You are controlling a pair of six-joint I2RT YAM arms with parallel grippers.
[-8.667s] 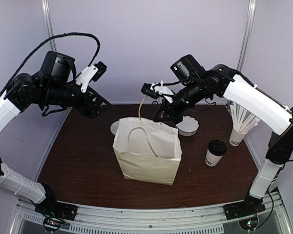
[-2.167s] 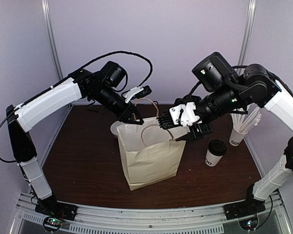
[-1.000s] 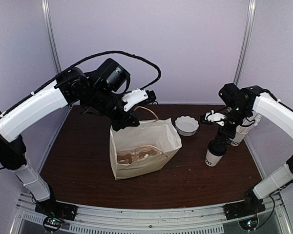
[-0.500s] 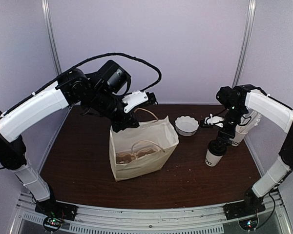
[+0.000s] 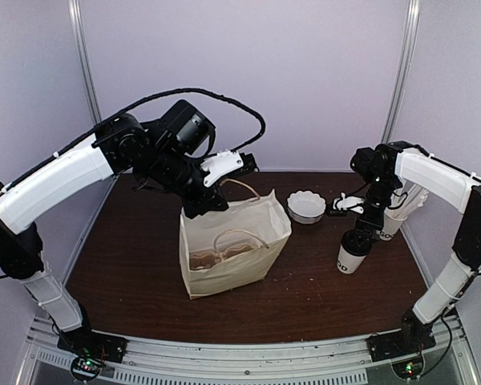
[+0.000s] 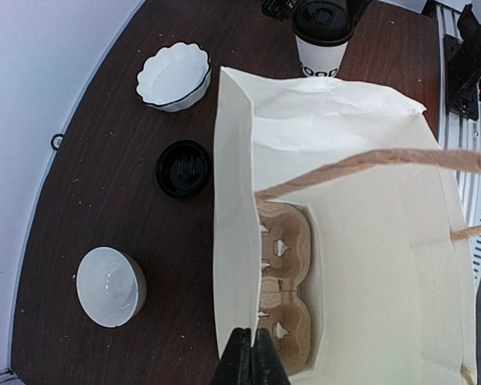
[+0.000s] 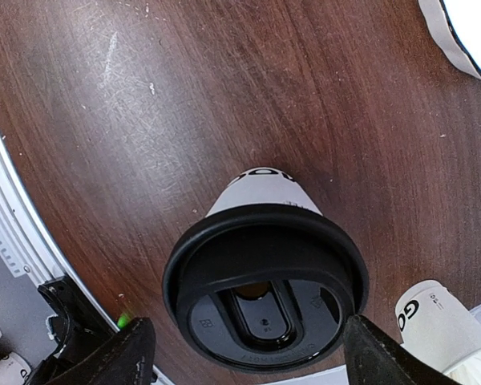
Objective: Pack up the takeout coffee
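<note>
The takeout coffee (image 5: 353, 256), a white cup with dark letters and a black lid (image 7: 264, 282), stands upright on the table to the right of the paper bag (image 5: 234, 250). My right gripper (image 7: 256, 353) hangs open just above the lid, one finger on each side, touching nothing. In the top view the right gripper (image 5: 367, 228) sits right over the cup. My left gripper (image 6: 252, 357) is shut on the bag's far rim and holds the mouth open. A brown cardboard cup carrier (image 6: 284, 293) lies on the bag's floor. The coffee (image 6: 323, 34) also shows beyond the bag.
A scalloped white bowl (image 5: 307, 206) stands behind the bag. A loose black lid (image 6: 183, 168) and a round white bowl (image 6: 110, 286) lie on the bag's far side. A like cup full of white sticks (image 5: 395, 215) stands just right of the coffee.
My right arm left the bag, swung right and settled over the coffee cup with its jaws wide. The left gripper has closed on the bag's rim; the bag now stands open.
</note>
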